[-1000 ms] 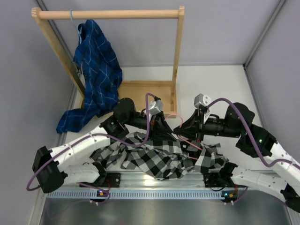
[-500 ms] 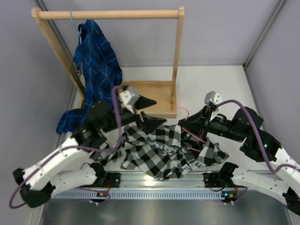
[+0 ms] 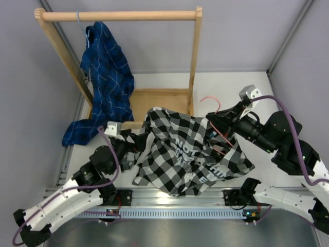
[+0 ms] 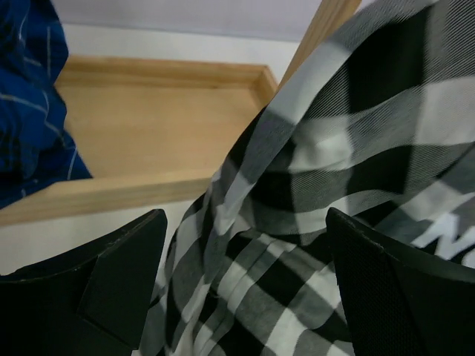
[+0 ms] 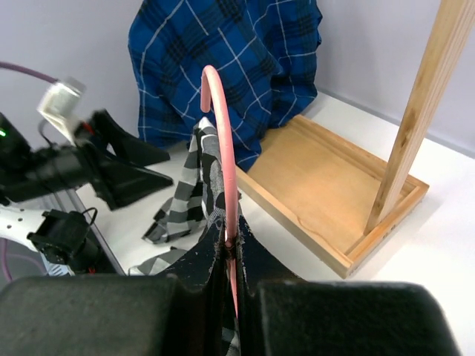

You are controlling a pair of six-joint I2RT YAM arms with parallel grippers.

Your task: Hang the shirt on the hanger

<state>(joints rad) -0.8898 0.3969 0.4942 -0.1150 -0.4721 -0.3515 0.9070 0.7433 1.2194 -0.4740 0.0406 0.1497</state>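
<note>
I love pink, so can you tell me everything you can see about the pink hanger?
The hanger is thin pink wire that looks smooth and stiff. Its curved hook pokes out past the right gripper, touching nothing. That gripper is shut on the wire just below the hook. Most of the rest is hidden under the black-and-white checked shirt, whose cloth bunches against the wire's neck.

My left hand (image 4: 245, 245) let go.
It opened and pulled back; my right hand (image 5: 230, 248) hoisted the hanger (image 5: 223, 148) and shirt (image 3: 180, 149).

one checked shirt (image 3: 180, 149), one blue shirt (image 3: 105, 77), one pink hanger (image 5: 221, 133), one rack (image 3: 118, 16)
</note>
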